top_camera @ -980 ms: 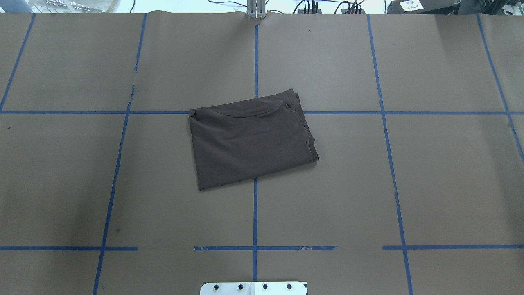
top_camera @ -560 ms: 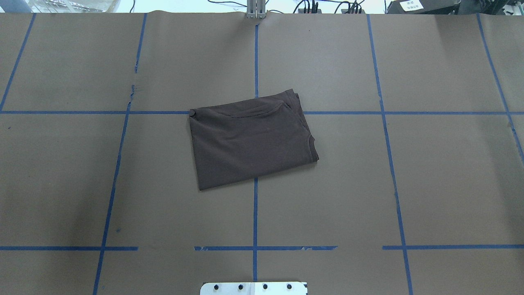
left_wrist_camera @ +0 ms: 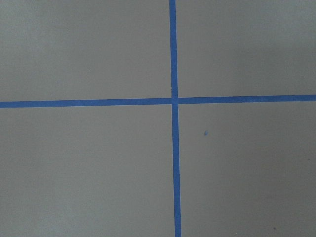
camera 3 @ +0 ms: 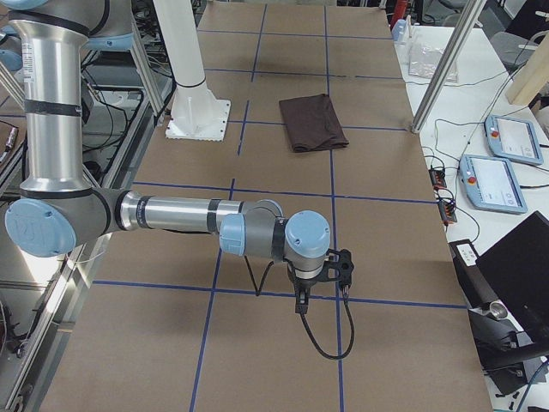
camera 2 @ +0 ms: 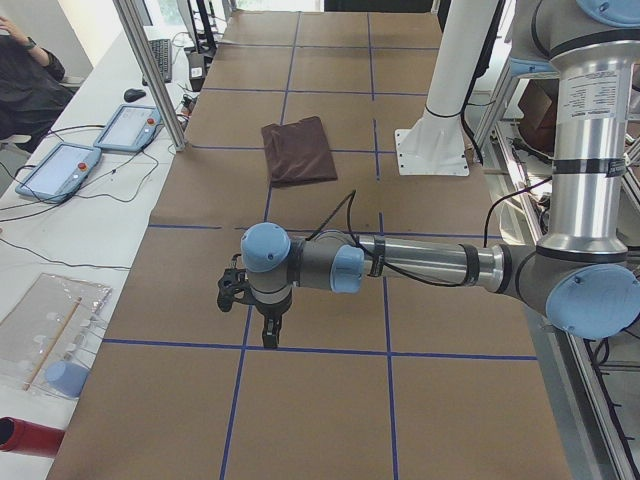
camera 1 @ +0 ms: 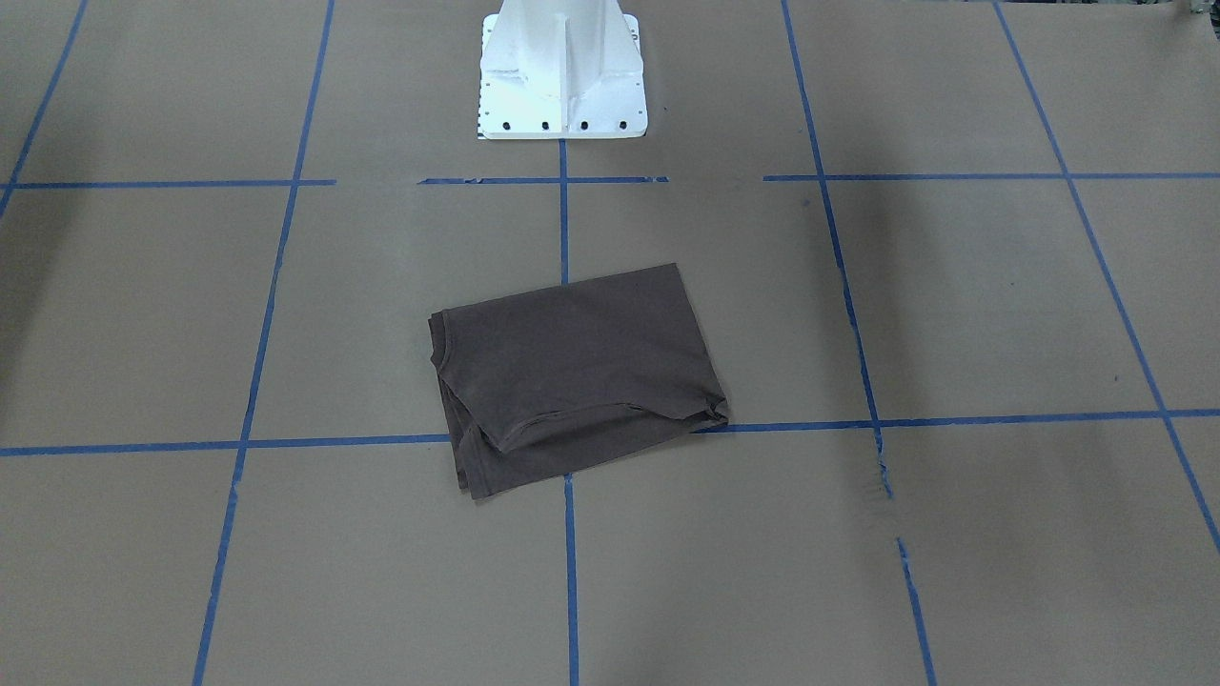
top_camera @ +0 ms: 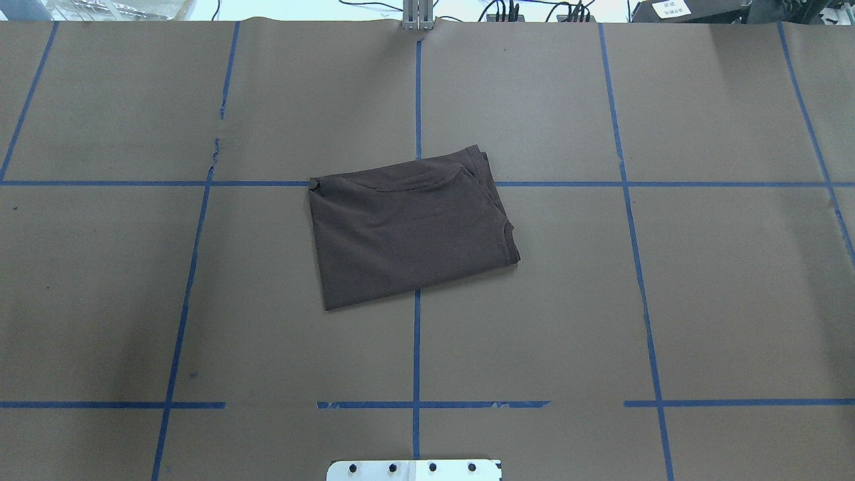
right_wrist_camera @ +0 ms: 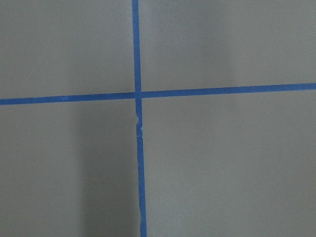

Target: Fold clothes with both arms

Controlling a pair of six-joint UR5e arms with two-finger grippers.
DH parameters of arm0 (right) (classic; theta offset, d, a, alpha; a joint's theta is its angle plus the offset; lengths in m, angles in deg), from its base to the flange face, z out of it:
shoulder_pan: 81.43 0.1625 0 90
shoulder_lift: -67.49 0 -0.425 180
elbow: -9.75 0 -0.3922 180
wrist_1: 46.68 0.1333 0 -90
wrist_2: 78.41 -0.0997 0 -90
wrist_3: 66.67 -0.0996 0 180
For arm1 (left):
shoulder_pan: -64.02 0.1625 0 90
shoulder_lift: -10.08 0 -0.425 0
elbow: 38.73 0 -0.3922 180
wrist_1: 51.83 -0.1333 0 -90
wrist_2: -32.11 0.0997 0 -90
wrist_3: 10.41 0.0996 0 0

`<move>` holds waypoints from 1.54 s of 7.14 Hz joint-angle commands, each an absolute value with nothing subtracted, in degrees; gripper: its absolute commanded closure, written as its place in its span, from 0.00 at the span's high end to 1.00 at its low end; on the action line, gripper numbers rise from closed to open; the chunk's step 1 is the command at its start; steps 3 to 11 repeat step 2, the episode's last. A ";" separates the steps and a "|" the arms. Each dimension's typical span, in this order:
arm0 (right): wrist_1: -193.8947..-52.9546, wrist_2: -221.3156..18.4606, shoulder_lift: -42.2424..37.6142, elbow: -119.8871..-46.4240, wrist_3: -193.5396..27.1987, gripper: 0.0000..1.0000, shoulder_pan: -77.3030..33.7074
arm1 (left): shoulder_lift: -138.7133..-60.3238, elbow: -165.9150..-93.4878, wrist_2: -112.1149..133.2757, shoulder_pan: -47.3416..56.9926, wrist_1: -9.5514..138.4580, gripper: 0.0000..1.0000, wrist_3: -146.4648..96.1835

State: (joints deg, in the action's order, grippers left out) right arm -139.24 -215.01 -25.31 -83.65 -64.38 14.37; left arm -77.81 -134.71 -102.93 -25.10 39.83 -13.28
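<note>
base (camera 1: 562, 71): white pedestal bolted at the robot's edge of the table (top_camera: 601, 300), on the centre tape (top_camera: 417, 347) line.
left gripper (camera 2: 270, 338): hangs point-down well above the paper out toward the table's left end, well apart from the shirt. Its wrist camera shows only a tape crossing and no fingers, so I cannot tell if the jaws are spread or pressed together. It looks to be carrying nothing.
right gripper (camera 3: 300, 307): mirrors it toward the right end, point-down over another tape crossing. No fingers show in its wrist view either, so I cannot tell how its jaws stand.
shirt (top_camera: 407, 230): lies flat mid-table, beyond the base, over a crossing of tape lines and a little skewed to the grid. It is folded to a compact, roughly rectangular packet. The collar curve shows at the far edge, stacked layers along the robot's right edge, and a small pucker at the far left corner.
done: the folding looks complete, judging by the small packet and both arms drawn away.
left: probably nothing. At most, squaring the uneven right layers or the skew.
</note>
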 commanded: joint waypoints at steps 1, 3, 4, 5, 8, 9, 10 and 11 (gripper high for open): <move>-139.23 -215.16 -25.32 -83.76 -64.38 1.00 14.37 | -77.81 -134.80 -103.06 -25.10 39.67 1.00 -13.22; -139.23 -215.16 -25.32 -83.76 -64.38 1.00 14.37 | -77.90 -134.80 -103.06 -25.10 39.67 1.00 -13.22; -139.23 -215.16 -25.32 -83.76 -64.38 1.00 14.37 | -77.90 -134.80 -103.06 -25.10 39.67 1.00 -13.22; -139.23 -215.16 -25.32 -83.76 -64.38 1.00 14.37 | -77.90 -134.80 -103.06 -25.10 39.67 1.00 -13.22; -139.23 -215.16 -25.32 -83.76 -64.38 1.00 14.37 | -77.90 -134.80 -103.06 -25.10 39.67 1.00 -13.22; -139.23 -215.16 -25.32 -83.76 -64.38 1.00 14.37 | -77.90 -134.80 -103.06 -25.10 39.67 1.00 -13.22; -139.23 -215.16 -25.32 -83.76 -64.38 1.00 14.37 | -77.90 -134.80 -103.06 -25.10 39.67 1.00 -13.22; -139.23 -215.16 -25.32 -83.76 -64.38 1.00 14.37 | -77.90 -134.80 -103.06 -25.10 39.67 1.00 -13.22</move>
